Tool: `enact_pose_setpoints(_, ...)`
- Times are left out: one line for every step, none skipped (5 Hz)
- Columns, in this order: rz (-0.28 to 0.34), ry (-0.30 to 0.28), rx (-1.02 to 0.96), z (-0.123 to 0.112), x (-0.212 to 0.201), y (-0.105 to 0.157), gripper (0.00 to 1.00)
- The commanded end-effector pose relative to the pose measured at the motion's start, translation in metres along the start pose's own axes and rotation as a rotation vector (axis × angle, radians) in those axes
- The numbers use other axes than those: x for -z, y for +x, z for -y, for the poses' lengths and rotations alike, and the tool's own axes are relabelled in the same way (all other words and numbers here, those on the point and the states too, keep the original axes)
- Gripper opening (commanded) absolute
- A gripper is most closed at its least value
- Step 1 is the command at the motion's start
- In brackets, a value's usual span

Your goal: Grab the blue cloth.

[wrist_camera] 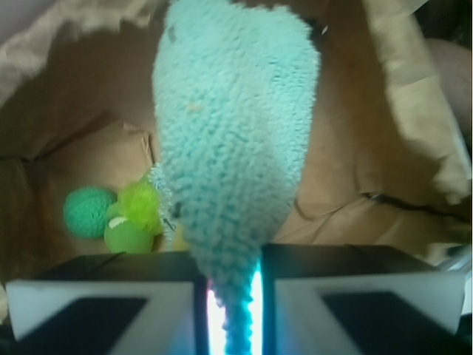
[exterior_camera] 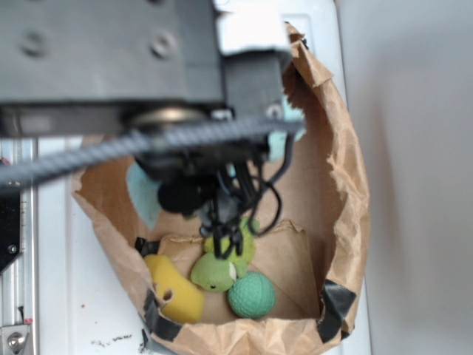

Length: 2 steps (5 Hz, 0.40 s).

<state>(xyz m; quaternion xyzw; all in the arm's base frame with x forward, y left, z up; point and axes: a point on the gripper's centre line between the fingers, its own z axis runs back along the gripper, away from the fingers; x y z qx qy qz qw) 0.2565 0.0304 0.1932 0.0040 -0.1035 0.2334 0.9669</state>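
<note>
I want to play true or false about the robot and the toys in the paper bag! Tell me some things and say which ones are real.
1. The hand is pinching the blue cloth. True.
2. The green ball is caught in the hand. False: it lies at the bottom of the paper bag, and the hand is shut only on the blue cloth.
3. A yellow toy lies in the bag, near the green plush toy. True.
4. The blue cloth lies flat on the bag's floor. False: it hangs from the hand.
5. The toys sit in a metal bowl. False: they sit in a brown paper bag.
</note>
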Motion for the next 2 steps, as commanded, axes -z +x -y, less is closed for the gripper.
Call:
enact_pose_setpoints(0.062,-0.047,-0.030,-0.0034,-0.0467,0.0058,0.00)
enact_pose_setpoints(0.069,-0.033,-0.026,-0.0002,-0.0464,0.0042,0.00)
